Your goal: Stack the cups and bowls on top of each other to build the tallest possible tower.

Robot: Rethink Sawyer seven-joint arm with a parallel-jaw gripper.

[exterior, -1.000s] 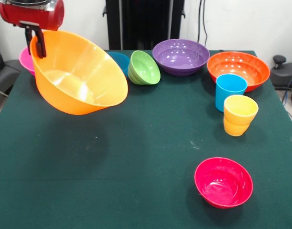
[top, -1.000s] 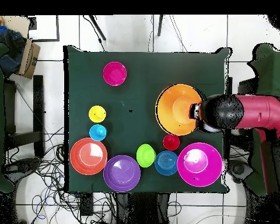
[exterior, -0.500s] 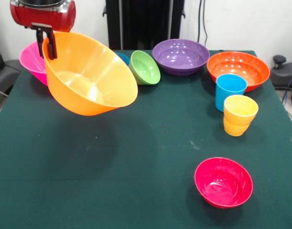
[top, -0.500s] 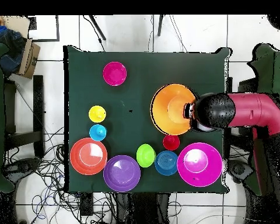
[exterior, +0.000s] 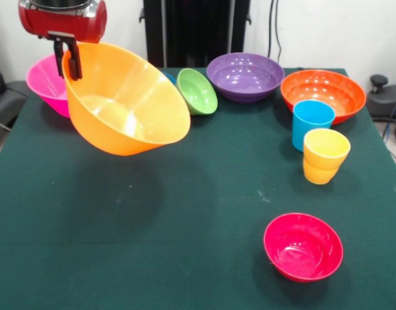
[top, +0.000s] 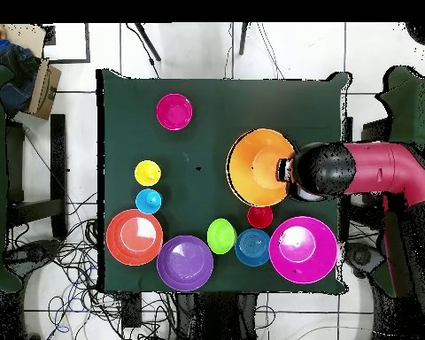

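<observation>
The gripper (exterior: 72, 57) is clamped on the rim of the big yellow-orange bowl (exterior: 123, 103), one black finger inside the wall and the rim pinched between. The bowl hangs tilted above the green counter (exterior: 185, 213), its mouth turned toward the camera in the front view, a shadow under it on the cloth. In the overhead view the bowl (top: 258, 166) sits at about 3 o'clock from the counter's middle, with the arm's red and black head just at its right edge. The large pink bowl (top: 303, 250) rests at 5 o'clock from it, near the counter's corner. A small red cup (top: 259, 216) stands right below the held bowl, at 6 o'clock, and the small blue bowl (top: 251, 248) lies just beyond that. Along the same edge, going toward 9 o'clock: green bowl (top: 220, 236) tipped on its side, purple bowl (top: 185, 262), orange bowl (top: 135, 236). The sky-blue cup (top: 148, 201) and yellow cup (top: 147, 173) stand side by side above the orange bowl. The crimson-pink bowl (top: 174, 112) sits alone at 11 o'clock, well apart from the rest.
</observation>
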